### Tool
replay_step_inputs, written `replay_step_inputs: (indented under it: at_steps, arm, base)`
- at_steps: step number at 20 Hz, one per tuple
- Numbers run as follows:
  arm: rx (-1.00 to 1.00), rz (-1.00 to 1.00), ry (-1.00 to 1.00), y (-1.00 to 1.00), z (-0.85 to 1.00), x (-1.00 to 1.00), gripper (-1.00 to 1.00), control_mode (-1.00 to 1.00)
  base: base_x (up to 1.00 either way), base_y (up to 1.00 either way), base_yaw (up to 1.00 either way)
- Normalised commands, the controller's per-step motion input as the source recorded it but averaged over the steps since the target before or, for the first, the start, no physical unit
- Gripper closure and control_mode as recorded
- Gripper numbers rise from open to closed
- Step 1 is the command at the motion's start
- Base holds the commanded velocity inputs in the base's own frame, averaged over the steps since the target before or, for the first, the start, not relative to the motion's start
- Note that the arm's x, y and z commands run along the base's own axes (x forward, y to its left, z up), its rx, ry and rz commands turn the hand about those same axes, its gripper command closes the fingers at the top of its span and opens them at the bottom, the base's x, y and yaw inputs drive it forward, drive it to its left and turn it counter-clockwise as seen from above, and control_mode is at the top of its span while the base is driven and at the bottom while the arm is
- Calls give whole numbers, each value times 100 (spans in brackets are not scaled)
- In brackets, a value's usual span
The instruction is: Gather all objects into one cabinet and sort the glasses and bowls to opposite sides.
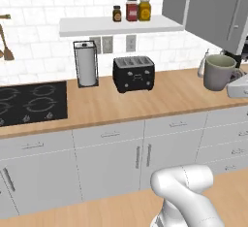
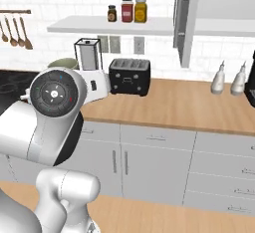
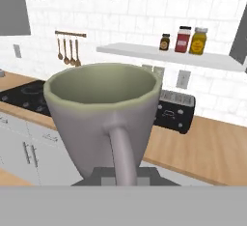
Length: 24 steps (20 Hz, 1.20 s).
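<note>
A long wooden counter runs over grey drawers and doors, with a black cooktop set into its left end. Above it a white shelf on the tiled wall carries three jars — one small and dark, one red, one amber — and a tall grey cabinet door with a long bar handle stands beside that shelf's right end. On the counter a black toaster sits just right of a paper towel holder; in the right base view two pale bottles stand near the wall further right. A grey-beige mug is held upright in the air in front of the counter, its loop handle turned toward the hand — the gripper is clamped shut on that handle, fingers hidden behind it.
</note>
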Motion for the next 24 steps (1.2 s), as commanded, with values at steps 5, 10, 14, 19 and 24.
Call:
replay_step_inputs:
  at_steps: [5, 10, 14, 19, 24]
  arm:
    - [0, 0, 0, 0, 0, 0, 100, 100]
    - [0, 0, 0, 0, 0, 0, 100, 100]
    - [0, 0, 0, 0, 0, 0, 100, 100]
    - [0, 0, 0, 0, 0, 0, 100, 100]
    - [0, 0, 0, 0, 0, 0, 100, 100]
  base:
    - [-13, 100, 0]
    - [-12, 100, 0]
    - [-3, 100, 0]
    - [0, 100, 0]
    - [0, 100, 0]
